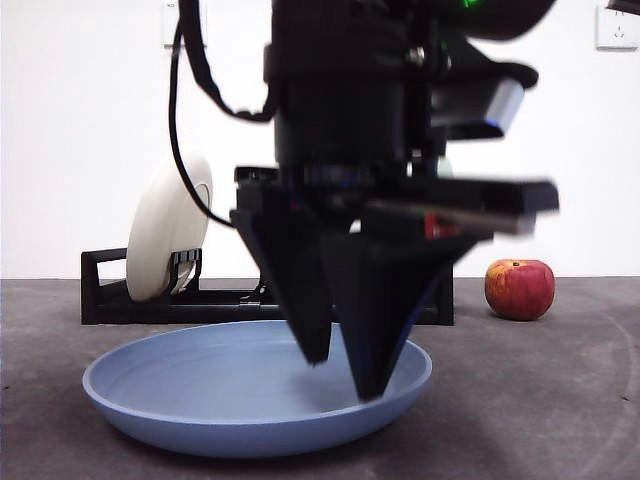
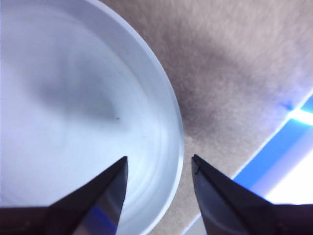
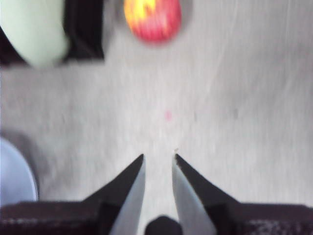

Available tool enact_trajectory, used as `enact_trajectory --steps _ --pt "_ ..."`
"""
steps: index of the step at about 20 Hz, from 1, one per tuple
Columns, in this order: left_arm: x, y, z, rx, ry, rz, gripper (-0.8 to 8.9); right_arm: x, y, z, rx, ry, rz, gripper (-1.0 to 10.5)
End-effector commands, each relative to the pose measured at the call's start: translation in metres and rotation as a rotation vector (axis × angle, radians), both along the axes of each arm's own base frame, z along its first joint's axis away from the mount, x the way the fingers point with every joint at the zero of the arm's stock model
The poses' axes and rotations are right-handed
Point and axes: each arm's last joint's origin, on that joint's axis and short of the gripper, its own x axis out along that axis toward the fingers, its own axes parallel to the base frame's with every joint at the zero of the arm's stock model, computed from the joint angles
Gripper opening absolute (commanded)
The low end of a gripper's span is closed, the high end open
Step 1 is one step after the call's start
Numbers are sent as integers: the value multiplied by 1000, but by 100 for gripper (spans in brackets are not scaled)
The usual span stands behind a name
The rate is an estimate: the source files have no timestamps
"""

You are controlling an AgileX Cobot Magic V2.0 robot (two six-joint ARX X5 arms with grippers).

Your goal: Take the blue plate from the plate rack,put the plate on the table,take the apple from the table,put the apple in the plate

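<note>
Left hand point(image 1: 345, 375) hovered spread astride blue plate point(image 1: 200, 395) rim, plate flat on worktop point(image 1: 560, 400). Right hand point(image 3: 158, 159), narrowly parted, faced apple point(image 3: 152, 18) beside rack point(image 1: 110, 300); advisable: lift clear before reaching.

Three plates point(image 1: 200, 400), one apple point(image 1: 519, 289)

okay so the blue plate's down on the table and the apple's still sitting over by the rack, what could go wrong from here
1. The left tool, open, straddles the blue plate rim, one jaw inside; pulling away sideways rather than up could drag or tip the plate.
2. The apple is round and sits loose on the table; the right tool has only a narrow gap between its jaws, so an off-centre approach could roll it away.
3. The apple lies near the plate rack, which the right tool could clip.
</note>
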Motion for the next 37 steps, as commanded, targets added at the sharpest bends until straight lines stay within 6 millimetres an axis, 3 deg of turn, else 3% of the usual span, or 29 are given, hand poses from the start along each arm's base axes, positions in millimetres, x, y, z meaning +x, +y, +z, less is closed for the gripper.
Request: enact_trajectory --steps 1,4,6,8,11,12,15,19,24,29,37 --pt "-6 6 18 -49 -19 3 144 5 0 3 6 -44 -10 92" --pt "-16 15 48 -138 -58 -13 -4 10 1 6 25 -100 -5 95" --pt "-24 26 72 -212 -88 -23 -8 16 1 5 24 -122 -3 113" --pt "-34 43 102 -311 -128 -32 -8 27 2 -2 17 -121 5 256" --pt "-51 75 143 -464 -194 -43 -5 50 4 -22 35 -83 23 588" --pt "-55 85 154 -503 -210 -44 -5 59 6 -29 43 -81 35 643" --pt "-67 122 181 -592 -289 -27 -5 85 14 -50 46 -110 57 663" --pt "-79 164 192 -540 -383 48 -5 108 23 -71 -17 -154 76 663" --pt "-89 196 192 -482 -400 188 -5 129 30 -98 -85 -192 148 663" --pt "-92 208 195 -507 -410 250 -5 142 32 -117 -116 -217 150 663" --pt "-92 208 194 -509 -406 254 -5 154 37 -156 -130 -161 159 655"
